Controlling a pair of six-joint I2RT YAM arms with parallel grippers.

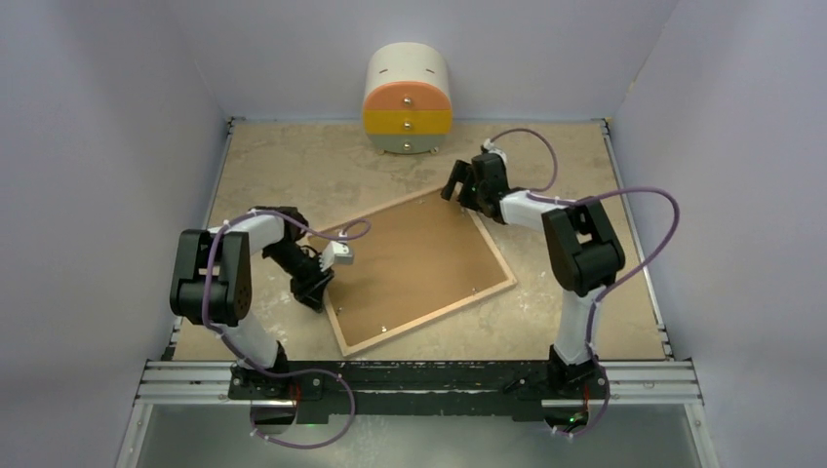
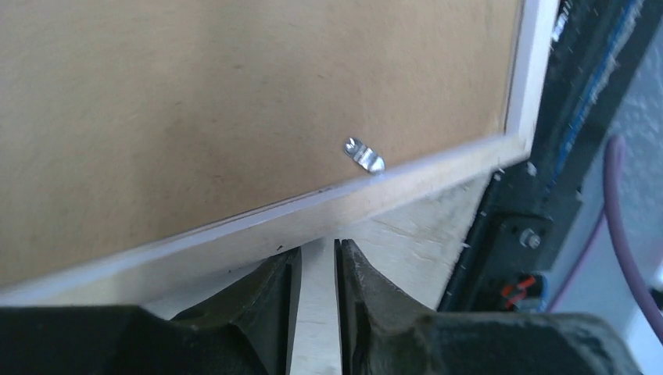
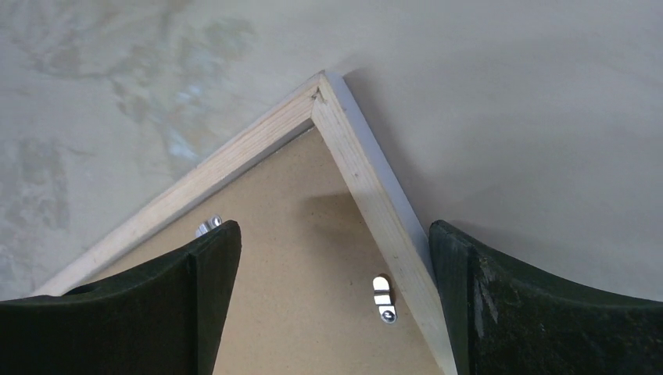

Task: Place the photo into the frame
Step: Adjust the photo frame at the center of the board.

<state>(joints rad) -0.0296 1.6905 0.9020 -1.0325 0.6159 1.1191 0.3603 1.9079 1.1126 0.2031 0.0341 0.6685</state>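
On the beige table (image 1: 293, 166) the frame (image 1: 430, 319) is laid face down at centre; no photo is seen. The right gripper (image 3: 332, 230) is spread wide astride its upper corner, the left gripper (image 2: 318, 250) nearly closed at left. It could be skidded by uneven pushing.

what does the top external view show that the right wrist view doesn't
Only the top view: the whole frame lying back up, the left gripper at its left edge, a drawer unit beyond it. Only the right wrist: the mitred corner seam and a metal clip in detail. Both: the right gripper open at the far corner, backing board, table.
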